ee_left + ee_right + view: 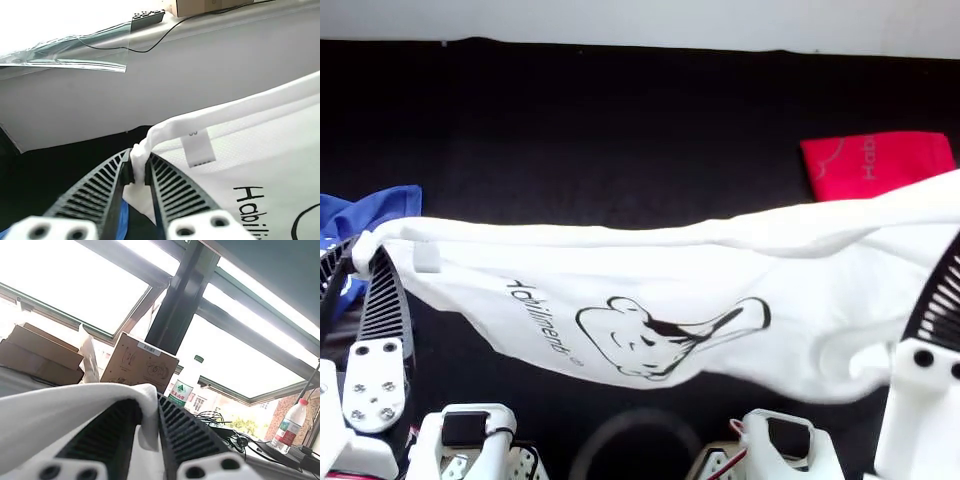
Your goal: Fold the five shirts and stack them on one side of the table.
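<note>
left jaws and right jaws each pinch one end of the hanging shirt (650, 290), strung between them above the desk (620, 130). neck label (198, 148) just beside left jaws. crumpled shirt (370, 215) on desk, outboard of left jaws. folded shirt (875, 165) on desk beyond right jaws.

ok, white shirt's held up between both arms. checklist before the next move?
1. Left gripper shut on the white shirt: ok.
2. Right gripper shut on the shirt's other end: ok.
3. Shirt spread between the grippers: ok, though the lower edge sags in the middle.
4. Lower edge clear of the table: cannot tell.
5. Red shirt folded at the far right, out of the way: ok.
6. Blue shirt bunched right beside the left gripper: not ok, it might snag.
</note>
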Robot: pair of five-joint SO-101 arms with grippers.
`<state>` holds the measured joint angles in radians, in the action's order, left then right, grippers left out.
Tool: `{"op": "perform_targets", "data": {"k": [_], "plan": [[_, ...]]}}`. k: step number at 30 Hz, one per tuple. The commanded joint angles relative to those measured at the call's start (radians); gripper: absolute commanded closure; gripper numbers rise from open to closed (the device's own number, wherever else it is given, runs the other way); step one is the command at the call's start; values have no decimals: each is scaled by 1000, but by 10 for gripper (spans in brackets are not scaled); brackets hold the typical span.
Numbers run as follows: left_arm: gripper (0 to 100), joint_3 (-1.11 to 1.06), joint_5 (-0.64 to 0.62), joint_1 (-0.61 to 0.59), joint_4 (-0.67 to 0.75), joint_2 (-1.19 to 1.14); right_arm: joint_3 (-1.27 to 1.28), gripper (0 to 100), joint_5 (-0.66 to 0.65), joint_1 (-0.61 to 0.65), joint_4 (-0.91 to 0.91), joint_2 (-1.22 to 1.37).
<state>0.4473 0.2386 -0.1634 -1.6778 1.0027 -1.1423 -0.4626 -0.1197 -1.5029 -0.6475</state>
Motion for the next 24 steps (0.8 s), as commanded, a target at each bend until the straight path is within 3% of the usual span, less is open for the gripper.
{"op": "perform_targets", "data": {"k": [1,8,17,20,24], "plan": [[992,5,8,-18,25,-2,-7,992,-5,-13,-5,25],[992,-183,8,-18,98,-5,340,992,0,-5,51,27],[992,-679,8,-13,466,-53,1041,992,-2,-5,501,27],[992,-680,8,-13,540,-177,1184,992,-3,-5,667,28],[992,-515,8,-12,559,-415,1231,992,-3,-5,812,88]]}}
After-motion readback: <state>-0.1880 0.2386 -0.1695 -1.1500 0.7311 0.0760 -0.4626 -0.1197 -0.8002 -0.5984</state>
